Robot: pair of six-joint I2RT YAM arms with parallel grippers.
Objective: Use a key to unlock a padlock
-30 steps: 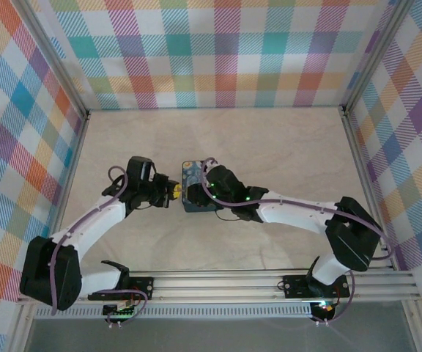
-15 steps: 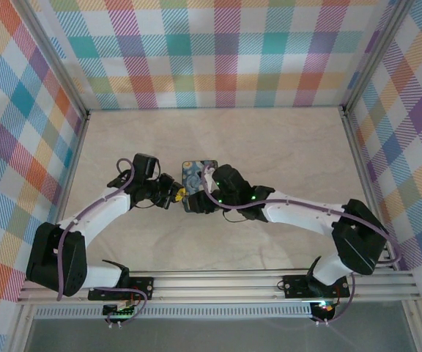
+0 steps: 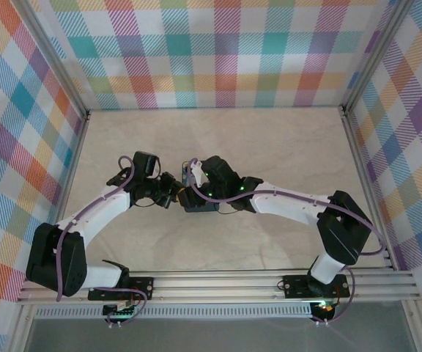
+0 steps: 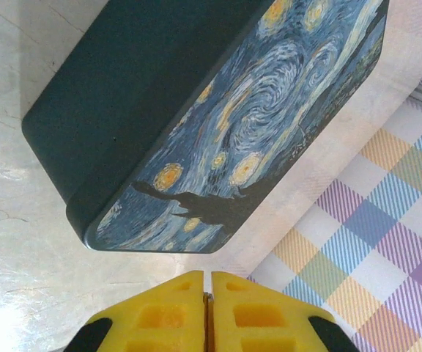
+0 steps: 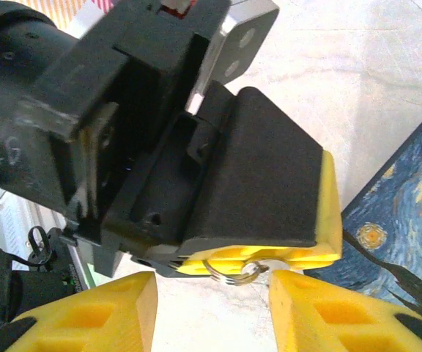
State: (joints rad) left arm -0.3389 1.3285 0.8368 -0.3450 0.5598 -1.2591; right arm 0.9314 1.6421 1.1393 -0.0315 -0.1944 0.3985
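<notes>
Tabletop (image 3: 269,139): pale marbled surface inside plaid walls; both arms reach in from the near edge and meet about the middle.

Box (image 4: 218,132): dark blue with a swirl pattern; it lies flat at mid-tabletop, just beyond the left jaws and partly under the right arm in the overhead view; it is most likely part of the task.

Left gripper (image 4: 207,293): yellow pads pressed together, with a thin sliver of metal in the seam between them; the jaws are clamped on the key.

Right gripper (image 5: 212,284): jaws apart; one yellow finger stands either side of the left gripper's tip, close to it but not touching.

Key (image 5: 257,267): a small silvery piece pinched at the very tip of the left pads; only its end projects; whether that end is head or blade cannot be told.

Wire ring (image 5: 226,273): a thin loop hanging from the key, free in the gap between the right fingers.

Step in hand, by judgement: a regrasp or hand-over of the key between the two grippers, before any insertion; unlocking is not yet begun.

Next move, by judgement: the right jaws must close squarely on the small projecting end or the ring; the purchase is slight, so a skewed approach could twist the key out of the left pads; the left jaws should release only once the right grip is sure.
</notes>
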